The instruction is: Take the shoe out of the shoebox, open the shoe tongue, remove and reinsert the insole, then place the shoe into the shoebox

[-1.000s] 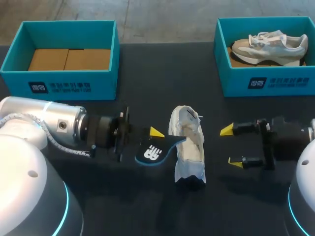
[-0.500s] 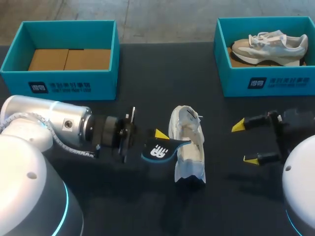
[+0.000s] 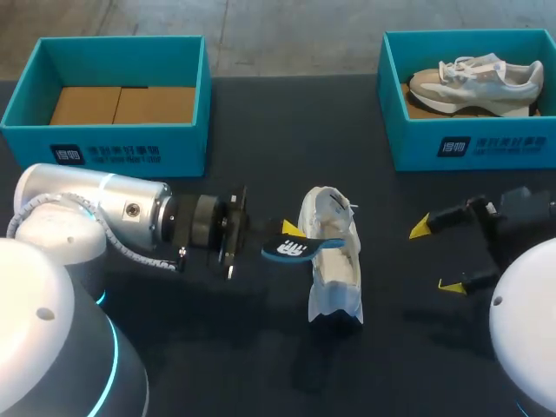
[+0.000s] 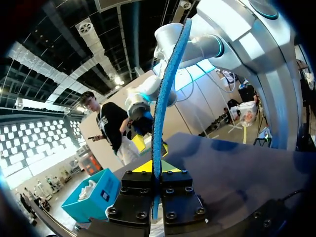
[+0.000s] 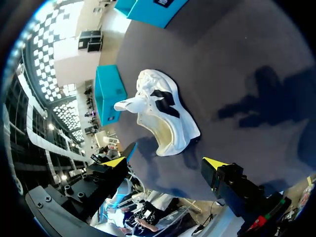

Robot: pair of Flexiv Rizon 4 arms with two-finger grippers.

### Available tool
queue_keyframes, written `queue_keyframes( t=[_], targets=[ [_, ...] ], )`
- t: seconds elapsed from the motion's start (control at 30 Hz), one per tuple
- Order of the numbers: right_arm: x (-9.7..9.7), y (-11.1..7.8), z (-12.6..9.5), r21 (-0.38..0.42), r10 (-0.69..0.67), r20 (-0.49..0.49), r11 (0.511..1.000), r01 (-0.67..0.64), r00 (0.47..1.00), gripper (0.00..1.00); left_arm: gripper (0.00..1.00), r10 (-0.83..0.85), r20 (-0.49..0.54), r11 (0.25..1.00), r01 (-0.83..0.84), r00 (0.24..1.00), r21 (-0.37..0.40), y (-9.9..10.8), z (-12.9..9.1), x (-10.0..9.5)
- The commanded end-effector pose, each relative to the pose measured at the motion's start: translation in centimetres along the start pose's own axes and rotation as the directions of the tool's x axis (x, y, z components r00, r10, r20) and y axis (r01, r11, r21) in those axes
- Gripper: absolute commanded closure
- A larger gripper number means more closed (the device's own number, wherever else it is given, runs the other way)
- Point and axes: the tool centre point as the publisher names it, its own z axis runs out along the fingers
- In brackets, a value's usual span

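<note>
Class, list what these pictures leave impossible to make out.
1. Head view: whether the insole reaches inside the shoe or stays just above it; the two overlap.
2. Head view: the left end effector lower finger, hidden beneath the insole.
3. Head view: the right shoebox end, cut off by the edge.

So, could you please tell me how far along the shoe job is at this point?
Done: the shoe lies on the table, unboxed, opening spread wide. In hand: the left gripper holds the insole, tip at the shoe's opening. Left: seat the insole, then box the shoe. The right gripper is open, empty.
</note>
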Motion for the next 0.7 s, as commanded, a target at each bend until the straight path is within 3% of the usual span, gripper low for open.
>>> queue_keyframes(
  t=[0.03, 0.7],
  targets=[
    [-0.2, -0.8, -0.2, -0.02, -0.014, -0.006, 1.0, 0.014, 1.0, 0.0, 1.0, -0.012, 0.0, 1.0, 0.012, 1.0, -0.014, 0.6, 0.5, 0.3],
    [-2.3, -0.9, 2.3, -0.018, -0.137, -0.004, 0.99, 0.137, 0.991, 0.0, 1.0, -0.032, 0.02, 0.999, 0.032, 0.999, -0.004, 1.9, 1.4, 0.6]
  ],
)
